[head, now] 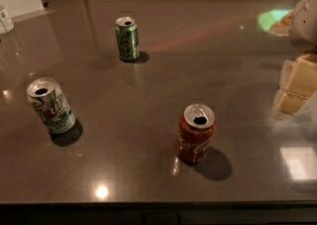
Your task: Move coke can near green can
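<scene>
The coke can (pixel 195 135), red with white script and a silver top, stands upright on the dark table (pixel 148 90), right of centre and towards the front. The green can (pixel 127 38), dark green with pale swirls, stands upright at the back, left of centre and well apart from the coke can. My gripper (pixel 296 87), pale yellow, hangs at the right edge of the view. It is above the table, to the right of the coke can and a little farther back, and touches neither can.
A mostly white can with a green and red logo (pixel 51 105) stands at the left of the table. A small white container (pixel 5 20) sits at the far left edge. The table's front edge (pixel 148 201) runs along the bottom of the view.
</scene>
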Controlling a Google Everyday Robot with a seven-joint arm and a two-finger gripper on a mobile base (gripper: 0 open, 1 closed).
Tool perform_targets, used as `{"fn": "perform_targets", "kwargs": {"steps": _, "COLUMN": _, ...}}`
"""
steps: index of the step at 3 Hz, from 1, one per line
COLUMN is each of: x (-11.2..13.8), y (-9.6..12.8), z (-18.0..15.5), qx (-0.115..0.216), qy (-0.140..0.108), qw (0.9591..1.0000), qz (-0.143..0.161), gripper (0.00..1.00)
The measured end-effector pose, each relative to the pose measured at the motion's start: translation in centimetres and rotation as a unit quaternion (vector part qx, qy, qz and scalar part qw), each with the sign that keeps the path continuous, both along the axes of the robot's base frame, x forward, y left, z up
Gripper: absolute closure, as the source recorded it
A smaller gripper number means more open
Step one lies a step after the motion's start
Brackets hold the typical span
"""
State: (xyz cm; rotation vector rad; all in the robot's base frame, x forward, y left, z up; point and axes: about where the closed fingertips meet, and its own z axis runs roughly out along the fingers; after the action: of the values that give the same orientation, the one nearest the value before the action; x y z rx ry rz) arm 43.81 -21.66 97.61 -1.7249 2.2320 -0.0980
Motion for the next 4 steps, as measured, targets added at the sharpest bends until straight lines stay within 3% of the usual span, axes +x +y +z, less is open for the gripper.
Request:
{"fn": "perform_targets", "kwargs": {"steps": 1, "x": 0.0, "y": 0.2, "z": 0.1, "qx": 0.002, "qy": -0.004, "qw": 1.0, "qz": 0.003, "gripper": 0.0}}
{"fn": "perform_targets", "kwargs": {"steps": 2, "x": 0.0, "y": 1.6, "z": -1.0, "qx": 0.035, "qy": -0.008, "qw": 0.9992, "qz": 0.02, "gripper": 0.0}}
{"fn": "perform_targets", "kwargs": {"steps": 3, "x": -0.4, "y": 3.9, "z": -2.8, "qx": 0.085, "qy": 0.005, "qw": 0.9952, "qz": 0.048, "gripper": 0.0}}
{"fn": "perform_targets", "kwargs": {"steps": 4, "x": -1.0, "y": 6.2, "z": -4.6, "qx": 0.134, "qy": 0.023, "qw": 0.9885, "qz": 0.066, "gripper": 0.0}}
